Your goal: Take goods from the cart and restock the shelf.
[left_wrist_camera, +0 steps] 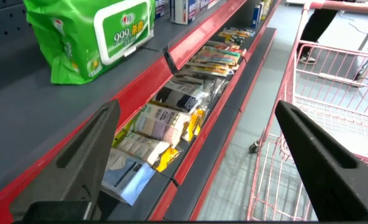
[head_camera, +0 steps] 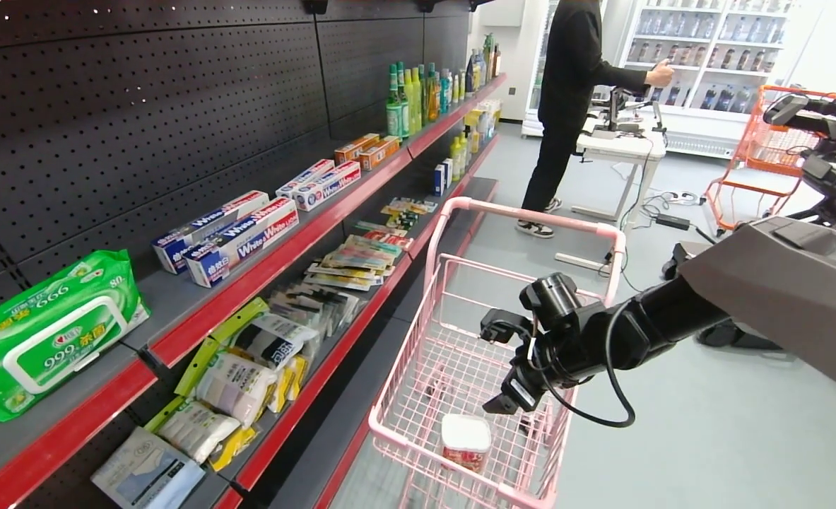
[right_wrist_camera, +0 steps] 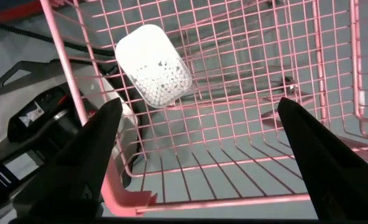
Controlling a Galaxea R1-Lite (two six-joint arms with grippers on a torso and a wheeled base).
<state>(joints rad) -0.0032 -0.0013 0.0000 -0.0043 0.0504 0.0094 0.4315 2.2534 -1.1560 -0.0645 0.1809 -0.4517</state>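
Cart (head_camera: 531,214) holds one white tub (head_camera: 466,440); right pincer (right_wrist_camera: 196,106) released above it, left pincer (left_wrist_camera: 197,106) released

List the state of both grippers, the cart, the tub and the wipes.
Left gripper: open, empty, by the shelf.
Right gripper: open, empty, above the cart.
Cart: holds one tub.
Tub: upright on the cart floor, ungripped.
Wipes: lying on the shelf, flap shut.
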